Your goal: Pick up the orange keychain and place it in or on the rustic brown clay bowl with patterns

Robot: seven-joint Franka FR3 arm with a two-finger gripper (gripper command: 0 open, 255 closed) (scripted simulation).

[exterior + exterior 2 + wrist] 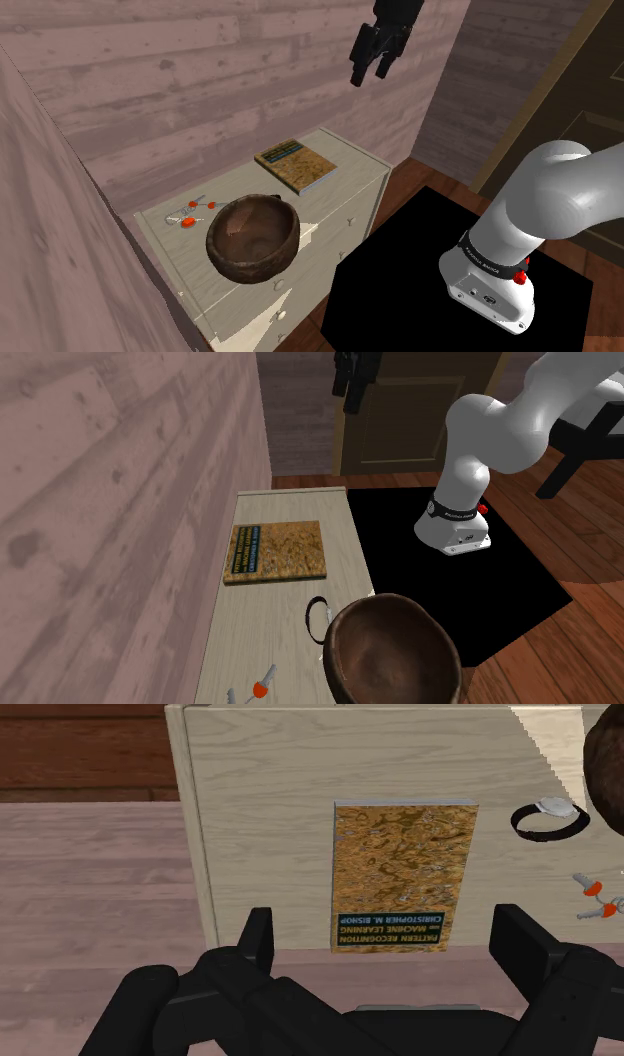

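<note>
Claw (370, 71) hangs released above the book (296, 164); wrist view reveals a black ring (517, 824) beside the bowl (236, 258).

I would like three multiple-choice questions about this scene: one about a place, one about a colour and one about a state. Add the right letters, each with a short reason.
1. The orange keychain lies:
A) inside the bowl
B) on the dresser top, beside the bowl
C) in the claw

2. The bowl is:
A) white
B) dark brown
C) green

3. The claw is:
A) open and empty, high above the dresser top
B) shut on the orange keychain
C) shut on the bowl's rim

Answers:
1 B: the shoulder view shows it on the pale top next to the bowl.
2 B: its wall and inside are dark brown.
3 A: in the wrist view the fingers stand apart and clasp nothing.
</note>
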